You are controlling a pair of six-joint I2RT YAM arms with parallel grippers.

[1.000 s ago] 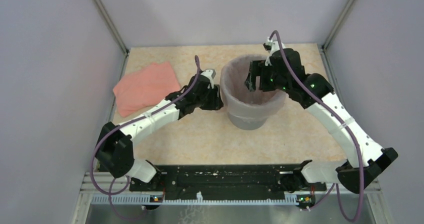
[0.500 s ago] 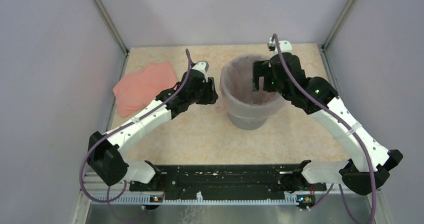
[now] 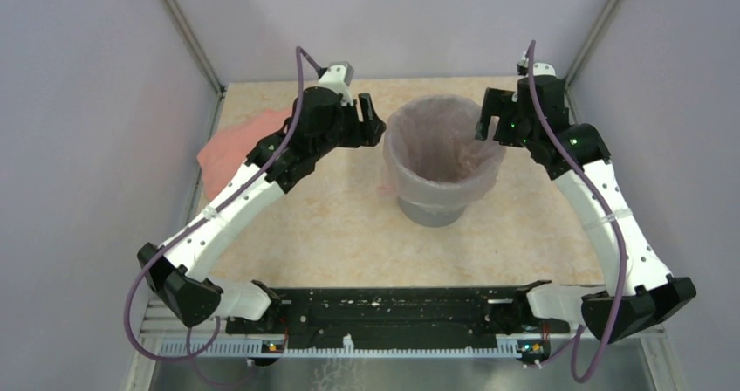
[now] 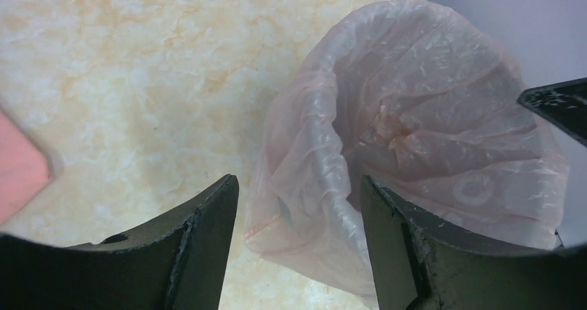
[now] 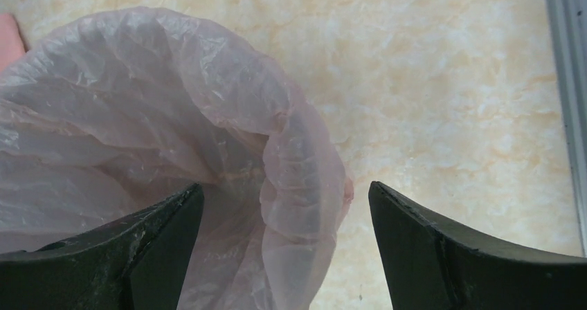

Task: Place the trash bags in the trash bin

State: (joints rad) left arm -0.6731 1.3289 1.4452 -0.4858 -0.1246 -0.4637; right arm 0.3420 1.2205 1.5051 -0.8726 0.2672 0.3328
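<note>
well, left gripper [image 4: 297,199] and right gripper [image 5: 285,196] both open and empty either side of the trash bin [image 3: 432,203], trash bag [image 3: 441,142] lining it, rim overlap maybe loose (far side unclear), so a snagged finger could drag it off.

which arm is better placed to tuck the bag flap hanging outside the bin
Likely left: the open left tool hangs over the flap of pale-pink plastic bag outside the round grey plastic bin; the right tool is at the opposite rim.
</note>
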